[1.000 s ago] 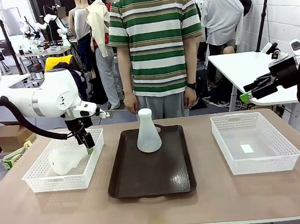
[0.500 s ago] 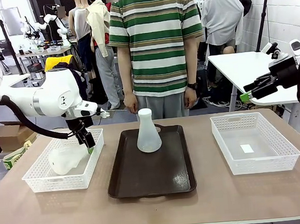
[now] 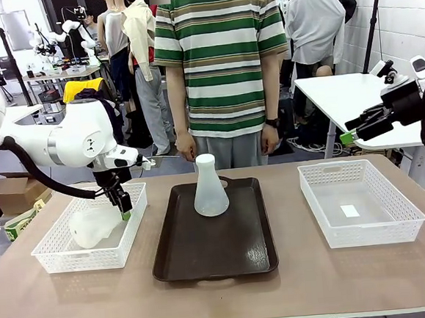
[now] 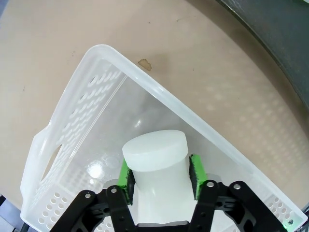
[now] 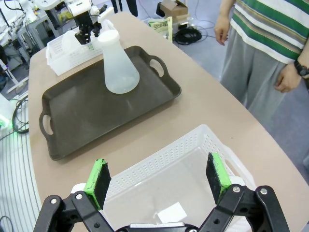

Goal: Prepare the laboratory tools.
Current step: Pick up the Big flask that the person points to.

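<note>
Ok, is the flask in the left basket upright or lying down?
Lying down: the flask rests on its side in the left basket, neck between the left gripper pads.

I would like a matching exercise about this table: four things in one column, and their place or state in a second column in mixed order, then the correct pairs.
Things:
1. upright flask
2. lying flask
3. right basket
4. right gripper

Place or state:
A. gripped at the neck by the left gripper, in the left basket
B. open, above the table's right side
C. standing on the dark brown tray
D. holds a small white slip, no flask

Pairs: 1-C, 2-A, 3-D, 4-B
</note>
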### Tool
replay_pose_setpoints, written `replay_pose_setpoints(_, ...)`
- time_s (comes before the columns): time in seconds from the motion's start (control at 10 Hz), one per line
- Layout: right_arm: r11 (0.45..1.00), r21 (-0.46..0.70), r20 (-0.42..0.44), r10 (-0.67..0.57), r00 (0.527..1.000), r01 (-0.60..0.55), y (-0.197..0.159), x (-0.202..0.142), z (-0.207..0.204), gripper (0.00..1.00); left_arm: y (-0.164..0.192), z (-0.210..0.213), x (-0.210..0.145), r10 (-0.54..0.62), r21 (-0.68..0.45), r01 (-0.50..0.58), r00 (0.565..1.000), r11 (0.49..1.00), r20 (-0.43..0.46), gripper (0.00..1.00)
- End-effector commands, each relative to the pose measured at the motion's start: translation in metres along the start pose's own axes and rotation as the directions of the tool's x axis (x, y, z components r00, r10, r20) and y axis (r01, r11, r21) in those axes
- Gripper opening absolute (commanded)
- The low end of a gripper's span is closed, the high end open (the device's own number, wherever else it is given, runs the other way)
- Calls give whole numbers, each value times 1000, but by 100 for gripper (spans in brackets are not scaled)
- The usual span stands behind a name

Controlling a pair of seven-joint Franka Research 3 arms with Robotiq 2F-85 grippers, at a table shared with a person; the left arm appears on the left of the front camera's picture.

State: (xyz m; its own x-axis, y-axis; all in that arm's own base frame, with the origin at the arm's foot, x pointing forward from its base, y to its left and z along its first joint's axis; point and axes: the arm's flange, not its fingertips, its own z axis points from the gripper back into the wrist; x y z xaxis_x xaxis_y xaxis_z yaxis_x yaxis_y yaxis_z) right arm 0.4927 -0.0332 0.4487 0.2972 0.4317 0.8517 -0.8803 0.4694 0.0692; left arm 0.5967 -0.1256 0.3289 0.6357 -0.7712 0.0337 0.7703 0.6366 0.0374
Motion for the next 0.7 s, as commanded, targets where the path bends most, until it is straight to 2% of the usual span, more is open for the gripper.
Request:
replay_pose_setpoints(0.0,1000,-7,-3,-1,1000,1,0,0,-1,100,6,2,3,2,3,-2,1000,1000,-3,11)
replay_pose_setpoints(0.1,1000,-7,-3,-1,1000,1,0,0,-1,100,7,2,2,13,-1,-13,1000,1000,-3,0)
replay_pose_setpoints(0.5,1000,-7,-3,-1,1000,1,0,0,-1,100,11,4,-3,33,-14,-33,999,999,7,0)
replay_pose_setpoints(0.6,1000,-7,-3,-1,1000,1,0,0,-1,100,13,8,-11,106,-54,-106,994,993,1,0)
